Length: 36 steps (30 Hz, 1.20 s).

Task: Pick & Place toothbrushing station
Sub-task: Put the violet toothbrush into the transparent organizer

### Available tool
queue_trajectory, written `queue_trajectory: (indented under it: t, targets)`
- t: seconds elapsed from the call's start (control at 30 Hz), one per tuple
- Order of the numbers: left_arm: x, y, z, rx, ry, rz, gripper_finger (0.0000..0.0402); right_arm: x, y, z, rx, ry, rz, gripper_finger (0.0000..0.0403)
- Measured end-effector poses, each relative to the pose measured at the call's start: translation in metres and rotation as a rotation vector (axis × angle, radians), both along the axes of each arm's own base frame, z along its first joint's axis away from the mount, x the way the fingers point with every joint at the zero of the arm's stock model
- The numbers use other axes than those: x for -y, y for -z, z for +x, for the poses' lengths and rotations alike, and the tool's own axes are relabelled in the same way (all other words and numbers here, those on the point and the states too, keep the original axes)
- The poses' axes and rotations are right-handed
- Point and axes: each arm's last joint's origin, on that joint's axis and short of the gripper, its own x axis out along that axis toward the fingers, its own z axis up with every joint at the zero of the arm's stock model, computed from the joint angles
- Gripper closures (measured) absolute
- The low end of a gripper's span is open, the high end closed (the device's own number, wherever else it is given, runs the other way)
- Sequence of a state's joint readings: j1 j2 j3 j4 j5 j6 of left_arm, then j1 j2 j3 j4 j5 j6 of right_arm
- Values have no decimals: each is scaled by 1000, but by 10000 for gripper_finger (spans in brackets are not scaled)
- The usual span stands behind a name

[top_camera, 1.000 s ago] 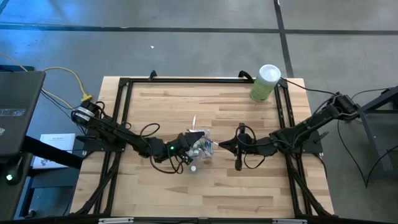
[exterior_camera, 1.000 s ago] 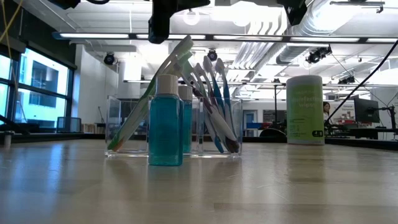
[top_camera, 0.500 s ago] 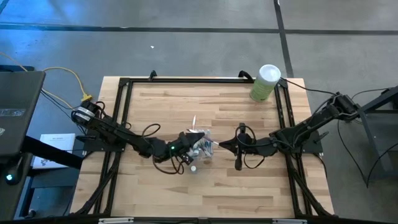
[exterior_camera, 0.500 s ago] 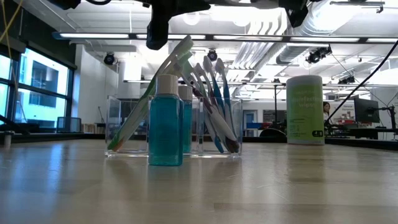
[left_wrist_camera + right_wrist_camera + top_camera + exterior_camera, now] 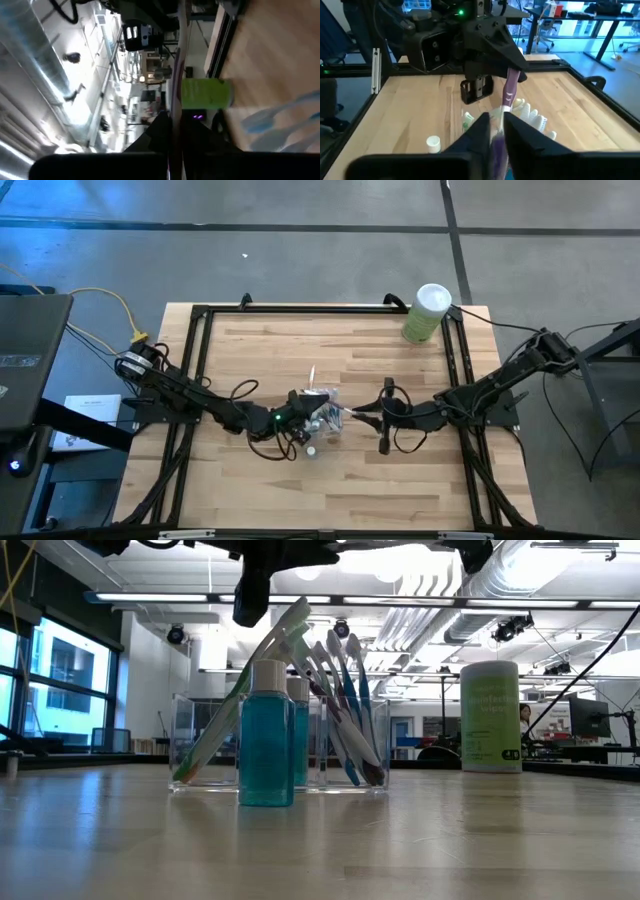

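The clear holder (image 5: 324, 423) stands mid-table, upright on its base, with several pastel toothbrushes (image 5: 340, 710) leaning in it. A blue white-capped bottle (image 5: 266, 745) stands in front of it. Above the holder, a purple toothbrush (image 5: 509, 92) spans the gap between my two grippers. My left gripper (image 5: 304, 414) is shut on one end. My right gripper (image 5: 352, 417) faces it from the table's right and is opening on the other end. My left gripper pinches the purple toothbrush at its far end (image 5: 512, 76) between its two fingers, coming level from the table's left. The handle (image 5: 176, 75) runs straight out past the fingers. The brush is lifted clear above the holder. My right gripper has the toothbrush's near end (image 5: 497, 131) between its two fingers (image 5: 482, 127), coming from the table's right and pointing slightly down. The fingers lie along the handle. The brush rises away from them toward my left gripper, clear of the table.
A tall green canister (image 5: 425, 313) with a white lid stands at the table's far right corner. A black frame (image 5: 200, 360) runs along the table's edges. Bare wood lies in front of and behind the holder.
My left gripper has rolled a little about the line it points along, above the holder. Both arms have stayed where they were, and the holder and bottle have not moved.
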<state>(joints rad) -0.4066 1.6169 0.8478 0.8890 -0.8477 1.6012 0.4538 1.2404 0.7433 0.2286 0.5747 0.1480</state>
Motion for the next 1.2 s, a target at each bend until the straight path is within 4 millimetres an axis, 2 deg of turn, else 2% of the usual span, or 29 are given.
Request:
queue_trajectory:
  t: [0.13, 0.3, 0.43, 0.57, 0.73, 0.93, 1.0, 1.07, 1.2]
  targets:
    - [8, 0, -4, 71, 10, -154, 385, 0, -9, -6, 34, -17, -39, 291]
    - [18, -3, -12, 166, -70, -318, 385, -2, -24, -15, 106, 1, -97, 225]
    - [21, -21, -25, 276, -112, -444, 385, -3, -33, -24, 146, 48, -125, 201]
    - [17, -51, -48, 383, -119, -571, 385, -3, -34, -25, 149, 80, -139, 196]
    - [-1, -74, -80, 369, -19, -789, 385, -3, -31, -25, 124, 79, -151, 203]
    - [-55, -87, -118, 290, 141, -1338, 385, -3, -32, -25, 133, 78, -143, 211]
    - [-66, -82, -124, 289, 201, -1455, 385, -4, -32, -26, 133, 69, -141, 211]
    - [-69, -69, -127, 301, 284, -1505, 385, -4, -31, -25, 128, 65, -141, 211]
    - [-67, -30, -128, 377, 393, -1549, 385, -6, -28, -22, 120, 48, -120, 211]
